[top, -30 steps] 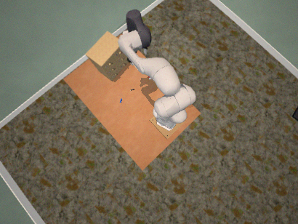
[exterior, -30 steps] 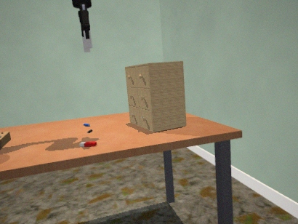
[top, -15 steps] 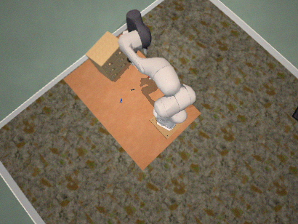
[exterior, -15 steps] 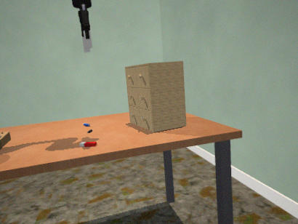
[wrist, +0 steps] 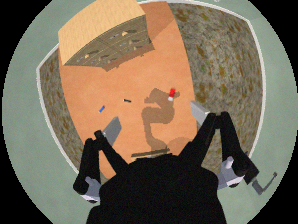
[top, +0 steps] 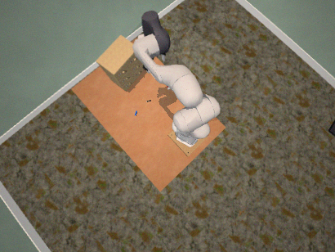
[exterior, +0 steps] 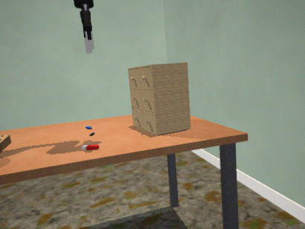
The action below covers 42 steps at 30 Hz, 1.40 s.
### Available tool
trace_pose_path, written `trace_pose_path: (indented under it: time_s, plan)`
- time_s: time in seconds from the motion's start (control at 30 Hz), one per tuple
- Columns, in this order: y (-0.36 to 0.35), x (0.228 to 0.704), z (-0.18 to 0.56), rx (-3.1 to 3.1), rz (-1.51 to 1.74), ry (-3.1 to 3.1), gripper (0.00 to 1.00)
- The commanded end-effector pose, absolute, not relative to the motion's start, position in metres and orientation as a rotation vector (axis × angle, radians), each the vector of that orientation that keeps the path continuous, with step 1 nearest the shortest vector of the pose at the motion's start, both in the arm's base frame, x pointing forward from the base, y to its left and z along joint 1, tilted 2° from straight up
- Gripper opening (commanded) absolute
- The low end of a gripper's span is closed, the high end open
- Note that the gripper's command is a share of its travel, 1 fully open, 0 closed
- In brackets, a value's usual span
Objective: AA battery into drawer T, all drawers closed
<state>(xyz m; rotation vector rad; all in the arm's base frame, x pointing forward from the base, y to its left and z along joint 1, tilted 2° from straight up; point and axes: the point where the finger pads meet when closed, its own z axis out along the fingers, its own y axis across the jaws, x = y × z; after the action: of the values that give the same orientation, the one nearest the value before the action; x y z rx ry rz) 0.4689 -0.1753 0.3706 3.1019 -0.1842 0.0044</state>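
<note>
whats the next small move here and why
Probably lower toward the chest front: the gripper hangs open and empty high above the table, all drawers look shut, and the letter marks are unreadable from here, so a closer look should come first.

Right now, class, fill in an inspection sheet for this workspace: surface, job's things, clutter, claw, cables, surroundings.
Surface: orange-brown table on dark legs, with the arm's shadow across it.
Job's things: small wooden chest with six drawers in two columns, all looking pushed in; drawer letters too small to read. Which small item is the battery cannot be told.
Clutter: red and white piece, small blue piece and small black piece lie apart on the table.
Claw: claw wide open, holding nothing, high above the table.
Cables: nothing seen.
Surroundings: green walls, white skirting, mottled carpet.
</note>
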Motion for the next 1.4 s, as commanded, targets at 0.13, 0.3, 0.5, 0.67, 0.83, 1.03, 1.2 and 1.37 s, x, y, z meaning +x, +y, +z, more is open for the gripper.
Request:
trace_pose_path:
  time_s: [0.13, 0.3, 0.5, 0.67, 0.83, 1.03, 1.2, 1.37]
  plan:
    - [-0.175, 0.469, 0.369, 3.098, 0.006, -0.238, 1.0]
    - [-0.174, 0.469, 0.367, 3.094, 0.006, -0.287, 1.0]
    - [-0.174, 0.47, 0.366, 3.089, 0.007, -0.339, 1.0]
    - [-0.173, 0.47, 0.363, 3.079, 0.009, -0.422, 1.0]
    - [-0.172, 0.47, 0.36, 3.063, 0.01, -0.525, 1.0]
    - [-0.171, 0.471, 0.357, 3.045, 0.012, -0.621, 1.0]
    - [-0.169, 0.471, 0.353, 3.014, 0.014, -0.759, 1.0]
    - [-0.167, 0.472, 0.348, 2.971, 0.017, -0.915, 1.0]
